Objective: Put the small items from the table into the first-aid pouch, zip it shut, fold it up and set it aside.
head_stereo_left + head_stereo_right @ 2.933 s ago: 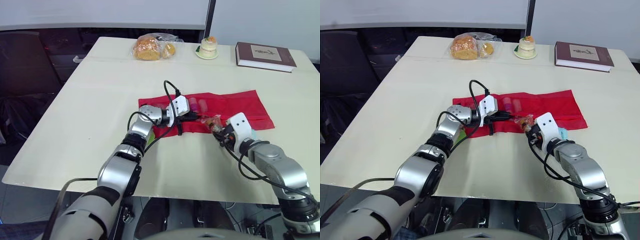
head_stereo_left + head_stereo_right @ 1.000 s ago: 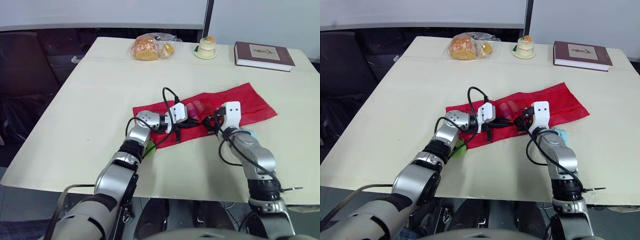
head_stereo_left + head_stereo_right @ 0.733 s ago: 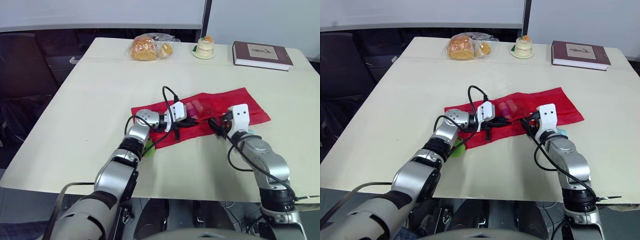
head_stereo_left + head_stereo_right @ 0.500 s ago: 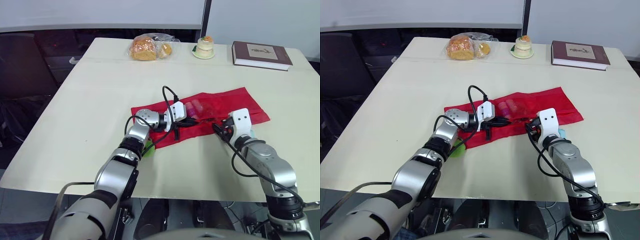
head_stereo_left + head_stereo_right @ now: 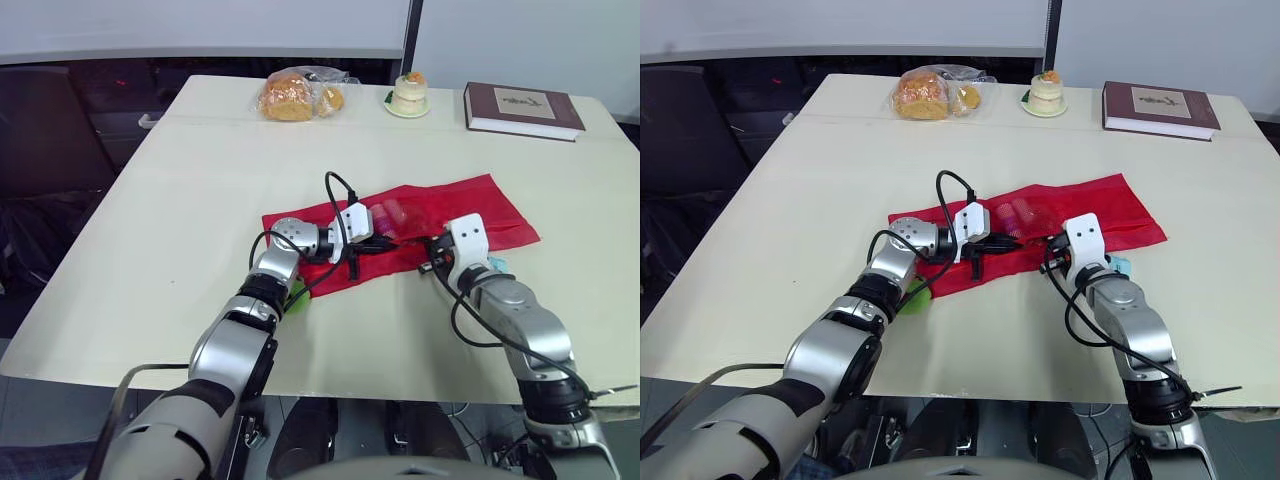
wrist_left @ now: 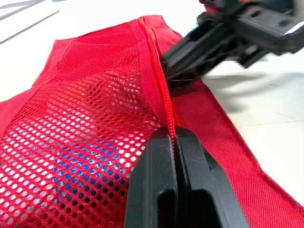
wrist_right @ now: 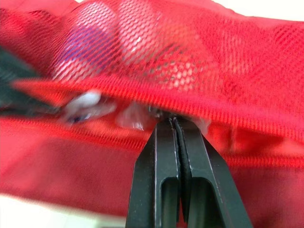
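On the table (image 5: 190,190), the left gripper (image 5: 374,243) clamps its jaws on the zipper seam of a red mesh pouch (image 5: 472,205) lying mid-table. The right gripper (image 5: 430,263), jaws pressed together, touches the same zipper. At the far edge sit bagged bread (image 5: 293,96), a small cake (image 5: 410,94) and a book (image 5: 522,109).

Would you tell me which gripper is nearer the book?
Right. The right gripper is on the pouch, on the side toward the book; the left gripper grips the pouch farther left.
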Action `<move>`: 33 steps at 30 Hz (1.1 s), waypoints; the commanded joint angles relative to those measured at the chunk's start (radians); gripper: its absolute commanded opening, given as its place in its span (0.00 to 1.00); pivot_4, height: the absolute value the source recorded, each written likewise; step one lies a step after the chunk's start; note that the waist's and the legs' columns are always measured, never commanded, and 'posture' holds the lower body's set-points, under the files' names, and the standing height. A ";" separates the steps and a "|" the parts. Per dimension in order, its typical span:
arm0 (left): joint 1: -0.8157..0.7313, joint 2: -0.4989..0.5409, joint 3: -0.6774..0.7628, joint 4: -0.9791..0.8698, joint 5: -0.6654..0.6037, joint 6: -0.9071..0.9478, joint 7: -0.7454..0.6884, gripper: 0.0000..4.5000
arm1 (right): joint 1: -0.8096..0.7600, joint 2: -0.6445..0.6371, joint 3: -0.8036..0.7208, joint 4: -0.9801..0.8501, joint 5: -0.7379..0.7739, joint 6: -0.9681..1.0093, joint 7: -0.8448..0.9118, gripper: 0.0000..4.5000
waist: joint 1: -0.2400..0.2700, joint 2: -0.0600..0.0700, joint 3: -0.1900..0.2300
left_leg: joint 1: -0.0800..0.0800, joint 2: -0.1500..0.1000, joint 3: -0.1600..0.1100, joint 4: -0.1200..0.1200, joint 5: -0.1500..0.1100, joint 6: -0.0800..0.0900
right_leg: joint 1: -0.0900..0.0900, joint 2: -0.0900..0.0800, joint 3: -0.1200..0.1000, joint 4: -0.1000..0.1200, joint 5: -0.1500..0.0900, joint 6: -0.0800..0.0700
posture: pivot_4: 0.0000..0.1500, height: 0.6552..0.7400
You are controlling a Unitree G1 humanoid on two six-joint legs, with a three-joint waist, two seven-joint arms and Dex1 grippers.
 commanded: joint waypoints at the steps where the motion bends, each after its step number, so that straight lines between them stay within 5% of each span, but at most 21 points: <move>1: -0.010 -0.006 -0.009 -0.021 -0.001 -0.021 -0.017 0.00 | -0.069 0.019 0.011 0.041 -0.025 -0.084 0.000 0.01 | 0.000 0.000 0.000 | 0.000 0.000 0.000 0.000 0.000 0.000 | 0.000 0.000 0.000 0.000 0.000 0.000 | 1.00 0.87; 11: -0.009 -0.006 -0.010 -0.022 0.001 -0.023 -0.018 0.00 | -0.093 0.081 0.019 0.110 -0.061 -0.183 -0.010 0.01 | -0.002 0.000 0.000 | 0.000 0.000 0.000 0.000 0.000 0.000 | 0.000 0.000 0.000 0.000 0.000 0.000 | 1.00 0.87; 23: -0.090 0.081 -0.001 0.089 0.041 -0.097 -0.021 0.00 | 0.329 -0.166 -0.115 -0.366 0.158 -0.386 0.345 0.01 | -0.004 0.000 0.000 | 0.000 0.001 -0.001 -0.001 0.000 0.000 | 0.000 0.001 -0.001 -0.001 0.000 0.000 | 1.00 0.87; 27: -0.117 0.131 -0.008 0.136 0.061 -0.144 -0.049 0.00 | 0.440 -0.223 -0.262 -0.449 0.333 -0.347 0.414 0.28 | -0.003 0.000 0.000 | 0.001 0.001 0.000 0.000 0.000 0.000 | 0.000 0.001 0.000 0.000 0.000 0.000 | 1.00 0.87; 33: -0.142 0.203 0.004 0.186 0.066 -0.172 -0.088 0.00 | 0.643 -0.327 -0.556 -0.540 0.575 -0.331 0.523 0.98 | 0.001 0.000 0.000 | 0.001 0.001 0.000 -0.001 0.000 0.000 | 0.001 0.001 0.000 -0.001 0.000 0.000 | 1.00 0.87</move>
